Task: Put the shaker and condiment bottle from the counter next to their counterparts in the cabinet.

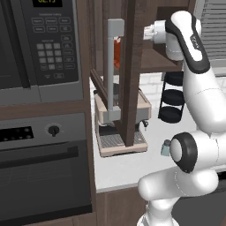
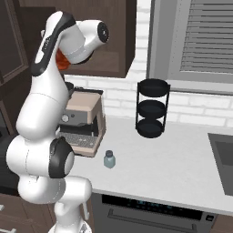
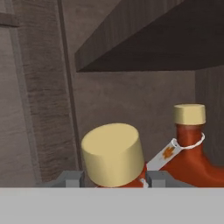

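End effector (image 3: 114,180) was closed on the condiment bottle (image 3: 113,154) just below its cap, inside the cabinet (image 1: 130,53) beside its counterpart (image 3: 189,151). Bottle judged rigid, light and slippery, so the neck was the best hold.

I'm seeing a microwave (image 1: 42,44) sitting above an oven (image 1: 42,170). A coffee machine (image 2: 82,123) and black tiered rack (image 2: 152,108) are standing near a window blind (image 2: 207,36).
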Controlling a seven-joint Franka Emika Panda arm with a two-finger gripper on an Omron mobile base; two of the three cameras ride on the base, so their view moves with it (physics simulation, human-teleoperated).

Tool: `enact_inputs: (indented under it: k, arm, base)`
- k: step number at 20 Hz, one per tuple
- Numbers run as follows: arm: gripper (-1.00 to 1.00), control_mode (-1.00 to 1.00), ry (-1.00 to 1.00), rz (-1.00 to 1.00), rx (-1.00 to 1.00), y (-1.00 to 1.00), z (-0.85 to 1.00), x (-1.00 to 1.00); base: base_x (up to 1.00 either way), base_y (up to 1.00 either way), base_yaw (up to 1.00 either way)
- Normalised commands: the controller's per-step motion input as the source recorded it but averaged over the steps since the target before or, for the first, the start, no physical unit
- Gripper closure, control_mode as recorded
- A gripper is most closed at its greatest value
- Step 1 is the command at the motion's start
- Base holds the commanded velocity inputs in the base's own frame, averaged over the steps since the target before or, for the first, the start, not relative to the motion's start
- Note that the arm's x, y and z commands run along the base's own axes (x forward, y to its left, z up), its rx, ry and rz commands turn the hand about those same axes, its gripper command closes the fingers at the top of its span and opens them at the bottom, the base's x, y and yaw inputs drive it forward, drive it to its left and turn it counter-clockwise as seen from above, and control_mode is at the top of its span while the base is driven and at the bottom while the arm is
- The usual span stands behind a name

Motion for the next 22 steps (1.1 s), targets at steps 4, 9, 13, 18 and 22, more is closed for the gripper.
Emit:
enact_inputs:
  k: [4,9,13,18,22]
  arm:
    - [1.0,-1.0,-0.03,0.0,0.0,0.07,-0.01,0.08]
    - [-1.0,-1.0,-0.03,0.0,-0.01,0.04,-0.01,0.01]
    - [-1.0,-1.0,-0.02,0.0,0.0,0.0,0.0,0.0]
    - [-1.0,-1.0,-0.01,0.0,-0.01,0.0,0.0,0.0]
    - [-1.0,-1.0,0.0,0.0,0.0,0.0,0.0,0.0]
  base:
    - [0.0,0.0,0.0]
    - [0.0,0.0,0.0]
    - [0.0,0.0,0.0]
    - [0.0,0.0,0.0]
    - [0.0,0.0,0.0]
